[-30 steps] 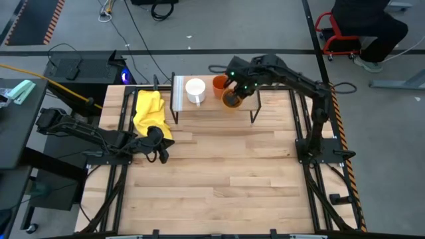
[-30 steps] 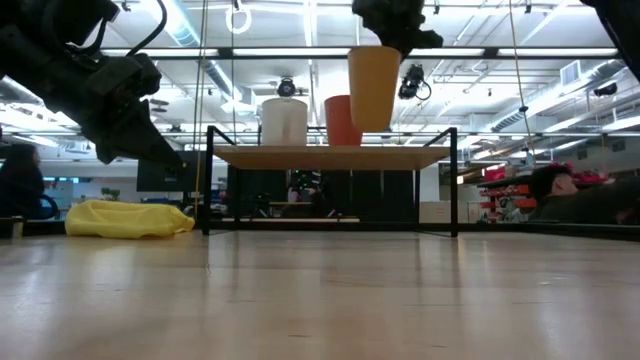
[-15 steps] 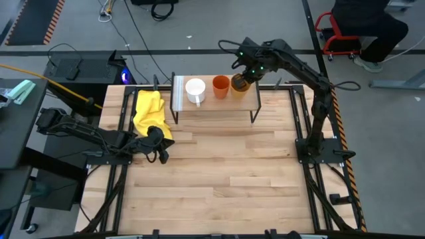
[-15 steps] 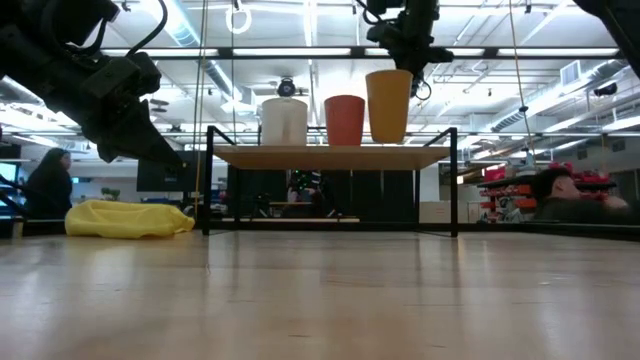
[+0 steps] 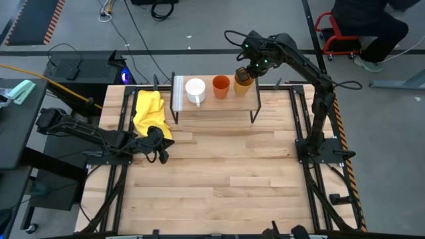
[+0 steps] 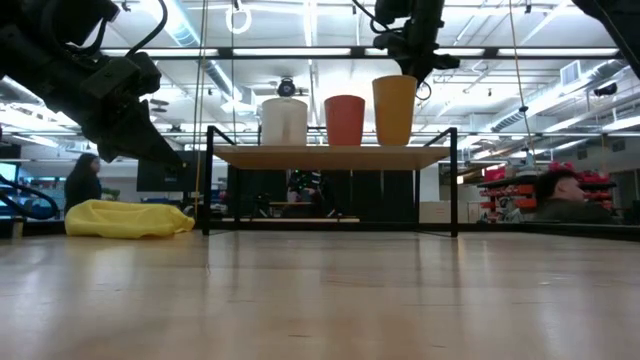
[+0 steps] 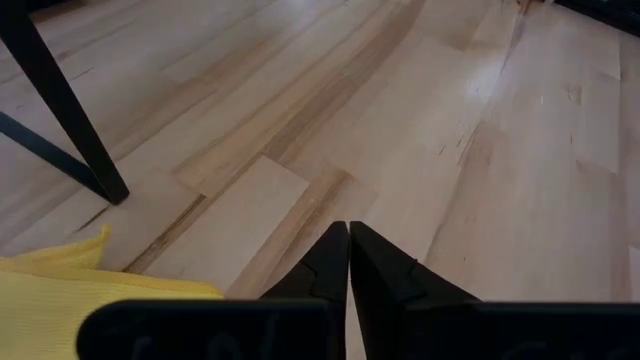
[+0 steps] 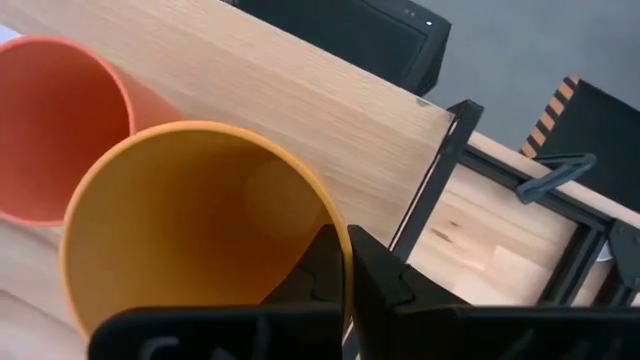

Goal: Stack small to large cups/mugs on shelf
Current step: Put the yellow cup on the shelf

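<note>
The shelf (image 5: 212,106) stands at the table's far edge on thin black legs. On its plank (image 6: 330,157) stand, in a row, the white mug (image 5: 195,89), the orange-red cup (image 5: 220,85) and the yellow-orange cup (image 5: 243,78). My right gripper (image 5: 248,71) is above the yellow-orange cup (image 6: 395,110) and shut on it. My left gripper (image 5: 159,149) waits shut by the table's left side, next to the yellow cloth, touching nothing. My right gripper pinches the yellow-orange cup's rim (image 8: 335,225) on its far right side, one finger (image 8: 320,265) inside the cup and the other (image 8: 385,280) outside. The fingers come from above, pointing down. The cup is upright, its base down at the plank, right of the orange-red cup (image 8: 50,120).
A yellow cloth (image 5: 147,109) lies left of the shelf, beside my left gripper (image 7: 348,228). Black frame rails (image 5: 302,126) run along the table's sides. The wide near half of the table (image 5: 226,186) is bare wood. A person (image 6: 82,180) moves far off in the room.
My right gripper has carried the yellow-orange cup from above the shelf's near edge toward the far edge and the right, and brought it beside the orange-red cup. The cup has stayed upright and now has its base at the plank.
</note>
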